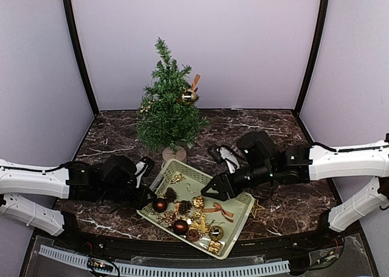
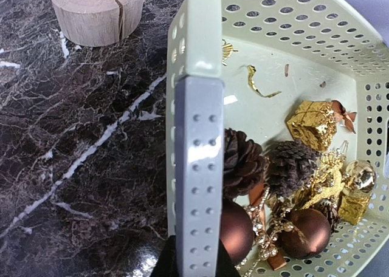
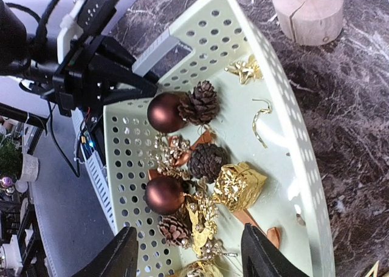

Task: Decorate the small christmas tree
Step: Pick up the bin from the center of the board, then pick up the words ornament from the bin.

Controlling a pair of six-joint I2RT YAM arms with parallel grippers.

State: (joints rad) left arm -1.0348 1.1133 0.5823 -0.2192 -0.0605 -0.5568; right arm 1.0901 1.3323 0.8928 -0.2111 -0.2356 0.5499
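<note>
The small christmas tree [image 1: 169, 107] stands at the back on a round wooden base [image 1: 174, 152] [image 2: 97, 10] [image 3: 307, 13]. A gold ornament with an orange ribbon [image 1: 190, 95] hangs on its right side. In front lies a pale green perforated basket [image 1: 240, 228] [image 2: 304, 22] [image 3: 206, 22] holding brown baubles [image 3: 164, 194], pine cones [image 3: 206, 161], a gold gift box [image 3: 239, 184] and ribbons. My left gripper [image 1: 146, 195] [image 2: 189, 107] is shut on the basket's left wall. My right gripper [image 1: 216, 189] [image 3: 191, 256] hangs open over the ornaments, holding nothing.
The dark marble table [image 1: 273, 125] is enclosed by pale walls behind and at both sides. A gold star-shaped piece [image 1: 256, 209] lies on the table just right of the basket. A white perforated rail [image 1: 182, 270] runs along the near edge.
</note>
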